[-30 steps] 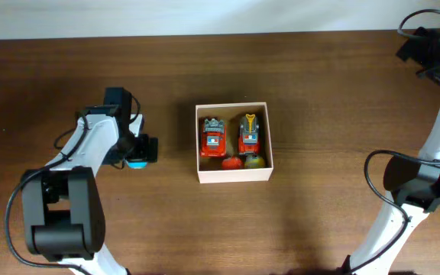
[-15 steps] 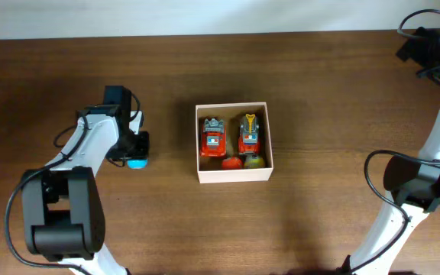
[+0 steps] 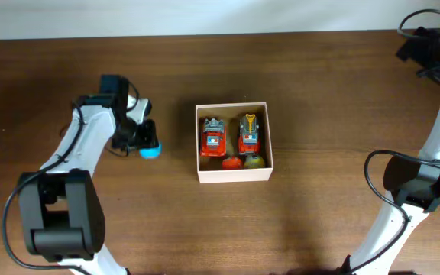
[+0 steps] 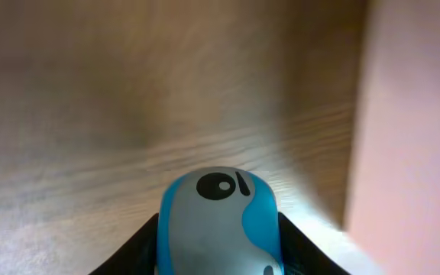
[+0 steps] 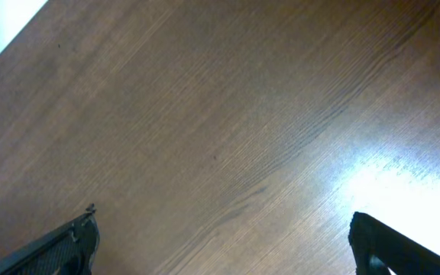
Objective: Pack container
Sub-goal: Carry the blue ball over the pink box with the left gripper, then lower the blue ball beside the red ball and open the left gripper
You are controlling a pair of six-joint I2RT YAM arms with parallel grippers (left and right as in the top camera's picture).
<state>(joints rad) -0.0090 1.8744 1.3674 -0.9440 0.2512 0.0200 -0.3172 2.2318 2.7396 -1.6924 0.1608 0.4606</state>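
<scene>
The container (image 3: 234, 176) is a square white-walled box in the middle of the table. It holds two red toy cars (image 3: 214, 136) (image 3: 250, 134) and small red and yellow-green pieces (image 3: 243, 161). My left gripper (image 3: 143, 142) is shut on a blue and pale grey toy (image 3: 150, 150) left of the box. In the left wrist view the toy (image 4: 218, 221) fills the space between my fingers (image 4: 147, 244), and the container wall (image 4: 411, 137) rises at the right. My right gripper (image 5: 224, 241) hangs open over bare wood.
The right arm (image 3: 434, 145) stands along the table's right edge, far from the box. Brown wooden tabletop (image 3: 327, 92) surrounds the container on all sides. A white wall strip runs along the back.
My left gripper closed on the blue toy and has carried it a short way right, toward the container. The right arm has not moved.
</scene>
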